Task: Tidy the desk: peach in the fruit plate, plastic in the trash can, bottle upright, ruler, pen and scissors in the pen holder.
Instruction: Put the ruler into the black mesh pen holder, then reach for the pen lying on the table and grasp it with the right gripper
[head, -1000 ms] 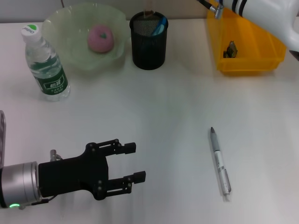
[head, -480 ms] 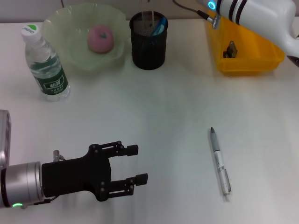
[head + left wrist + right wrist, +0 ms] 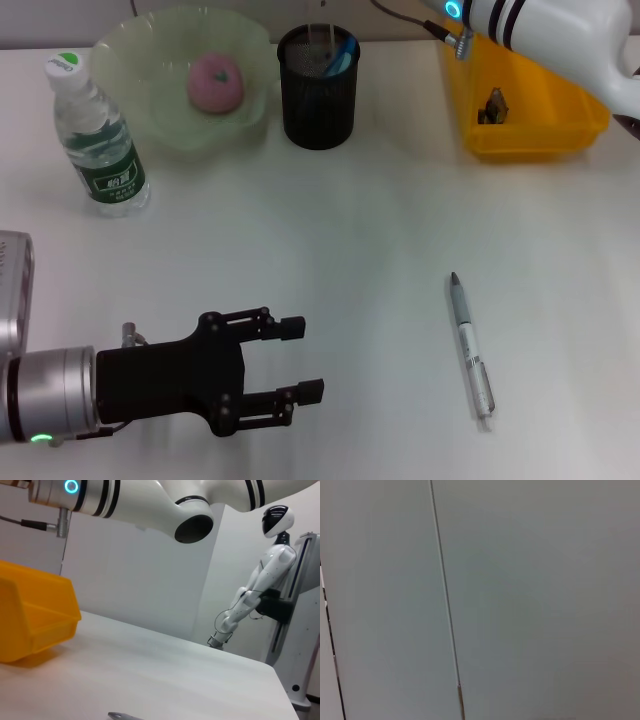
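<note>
Here, slim silver pen (image 3: pixel 470 348) flat on smooth white desk (image 3: pixel 360 230).

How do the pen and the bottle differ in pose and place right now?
The pen lies flat, right of the open left gripper; the bottle stands upright at the far left beside the fruit plate. The pen is slim and silver-grey; the bottle is bulky, clear and green-labelled. Nothing grips either.

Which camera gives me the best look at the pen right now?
The head view: the pen lies in full on the desk, beyond the open left gripper. The left wrist view catches only its tip; the right wrist view shows none of it.
</note>
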`<state>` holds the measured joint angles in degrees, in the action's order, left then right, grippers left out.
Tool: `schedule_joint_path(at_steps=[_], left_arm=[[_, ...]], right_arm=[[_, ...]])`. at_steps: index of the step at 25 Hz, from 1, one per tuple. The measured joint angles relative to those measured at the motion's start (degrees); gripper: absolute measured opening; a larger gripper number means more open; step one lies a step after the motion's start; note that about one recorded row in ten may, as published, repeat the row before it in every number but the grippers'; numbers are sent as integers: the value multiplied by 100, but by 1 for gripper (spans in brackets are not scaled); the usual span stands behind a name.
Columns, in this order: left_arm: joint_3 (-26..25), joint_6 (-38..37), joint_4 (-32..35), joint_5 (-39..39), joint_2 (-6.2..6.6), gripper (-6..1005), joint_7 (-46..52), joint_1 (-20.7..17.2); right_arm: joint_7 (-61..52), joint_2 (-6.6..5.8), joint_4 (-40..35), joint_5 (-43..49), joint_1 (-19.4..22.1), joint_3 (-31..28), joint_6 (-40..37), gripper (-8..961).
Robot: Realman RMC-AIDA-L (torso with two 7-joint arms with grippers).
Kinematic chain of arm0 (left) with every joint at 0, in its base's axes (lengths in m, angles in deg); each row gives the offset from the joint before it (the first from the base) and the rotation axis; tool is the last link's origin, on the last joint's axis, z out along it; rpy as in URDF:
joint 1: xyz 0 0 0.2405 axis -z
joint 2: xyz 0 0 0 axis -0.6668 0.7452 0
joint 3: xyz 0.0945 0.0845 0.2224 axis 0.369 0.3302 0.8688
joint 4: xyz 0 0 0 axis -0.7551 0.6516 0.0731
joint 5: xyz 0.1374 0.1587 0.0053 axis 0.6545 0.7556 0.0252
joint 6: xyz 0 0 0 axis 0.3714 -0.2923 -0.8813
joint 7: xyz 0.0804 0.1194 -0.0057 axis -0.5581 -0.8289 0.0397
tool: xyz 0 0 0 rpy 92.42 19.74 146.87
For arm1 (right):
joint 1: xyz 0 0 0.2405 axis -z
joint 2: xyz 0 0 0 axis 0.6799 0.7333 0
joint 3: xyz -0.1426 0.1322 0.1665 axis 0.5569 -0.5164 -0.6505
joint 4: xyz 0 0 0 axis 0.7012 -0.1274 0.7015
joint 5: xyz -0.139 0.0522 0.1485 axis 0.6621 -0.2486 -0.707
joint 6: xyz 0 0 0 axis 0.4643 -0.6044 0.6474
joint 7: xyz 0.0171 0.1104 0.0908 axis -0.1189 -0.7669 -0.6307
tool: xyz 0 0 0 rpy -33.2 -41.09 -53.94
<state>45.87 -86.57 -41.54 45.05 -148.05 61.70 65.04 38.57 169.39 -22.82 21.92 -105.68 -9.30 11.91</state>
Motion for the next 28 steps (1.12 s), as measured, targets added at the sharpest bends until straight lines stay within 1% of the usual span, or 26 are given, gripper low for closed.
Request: schedule_joint_path(at_steps=[9,14,20,25,28], left_arm=[[23,-93,10,-3,8,709,26,16],[32,-103,-2,-4,8,710,28,16],[32,-95,-7,-4,2,710,28,4],[32,-83,-29,-4,-1,710,36,7],[32,-84,-16,-4,-2,710,128,13]], right_arm=[[0,0,-53,-10,61,-61,9,398],[-1,0,-108,-15,111,-57,-44,574],[-18,0,-159,-15,179,-64,-174,676],[-388,0,-315,-57,321,-40,-269,699],[-963,-29,-597,-58,644,46,-669,713]])
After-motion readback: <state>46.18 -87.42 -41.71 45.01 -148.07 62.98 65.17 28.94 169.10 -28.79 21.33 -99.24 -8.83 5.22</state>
